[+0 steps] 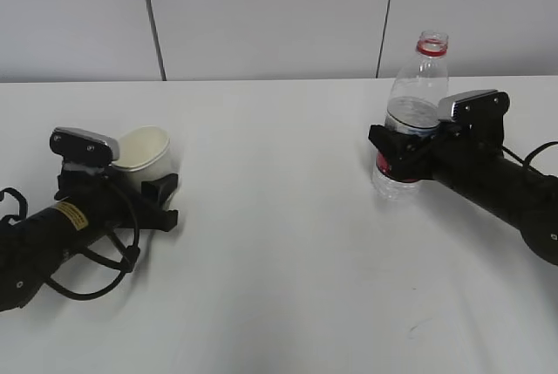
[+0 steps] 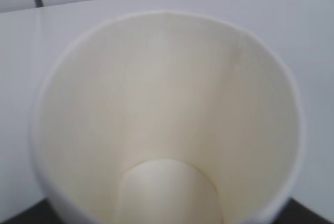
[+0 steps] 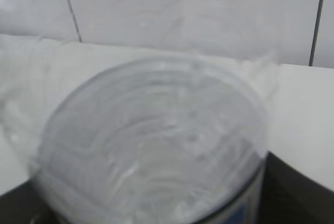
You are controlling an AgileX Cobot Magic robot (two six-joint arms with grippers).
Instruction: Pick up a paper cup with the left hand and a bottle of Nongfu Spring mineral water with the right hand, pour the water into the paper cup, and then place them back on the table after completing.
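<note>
Both pincers sit low over the white table (image 1: 279,252) in the exterior view. At the lower left of the frame, the left hand (image 1: 159,200) lies nearly flat, with a grey camera block on top, a yellow sticker on its arm and black cables looped below. Its black fingers (image 1: 162,186) reach just past the paper cup (image 1: 144,154), which stands between them with its open mouth tilted toward the camera. The jaws are set about the cup's width, though whether they press its wall cannot be told from this angle. At the right of the frame, the right hand (image 1: 405,146) comes in from the lower right, and its jaws sit around the middle of the clear bottle (image 1: 411,121). The bottle stands upright on the table, its cap off, a red ring at the neck and a red label low on the body. Firm contact cannot be judged.

Filling the left wrist view, the paper cup (image 2: 167,119) shows its cream inside and round bottom at the lower centre. Dark gripper parts peek out at both lower corners.

Most of the right wrist view is taken up by the blurred bottle (image 3: 156,145), with a blue patch of label at the lower right. Dark gripper parts flank it at the bottom corners, and the table (image 3: 308,109) and wall lie behind.
</note>
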